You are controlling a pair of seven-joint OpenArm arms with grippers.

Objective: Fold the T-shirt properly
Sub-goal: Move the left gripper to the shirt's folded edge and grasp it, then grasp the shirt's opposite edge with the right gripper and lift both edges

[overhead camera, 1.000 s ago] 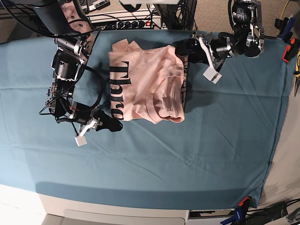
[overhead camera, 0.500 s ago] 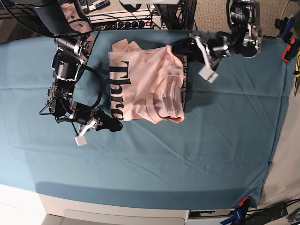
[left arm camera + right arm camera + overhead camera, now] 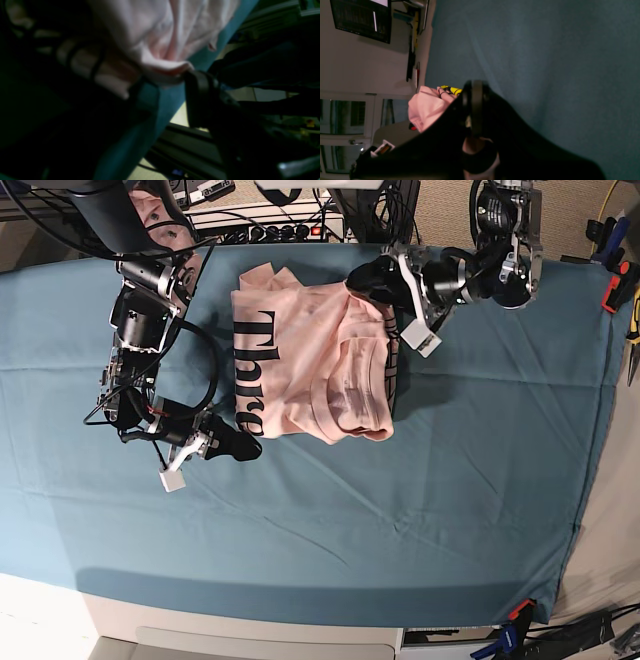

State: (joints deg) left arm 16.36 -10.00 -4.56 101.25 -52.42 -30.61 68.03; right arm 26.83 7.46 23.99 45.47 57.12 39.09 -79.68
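While the right tool [image 3: 245,447] is clenched on the near-left corner of the T-shirt [image 3: 310,355], holding it above the tabletop [image 3: 450,480], the left tool [image 3: 385,280] is gaping at its far-right edge; next it probably needs to pinch that edge.

My left gripper [image 3: 378,288] now sits farther in toward the T-shirt [image 3: 315,355] than it did a second ago. It has travelled from the shirt's far-right corner a little farther left along the far edge, and one open finger [image 3: 200,97] now touches the pink folded edge.
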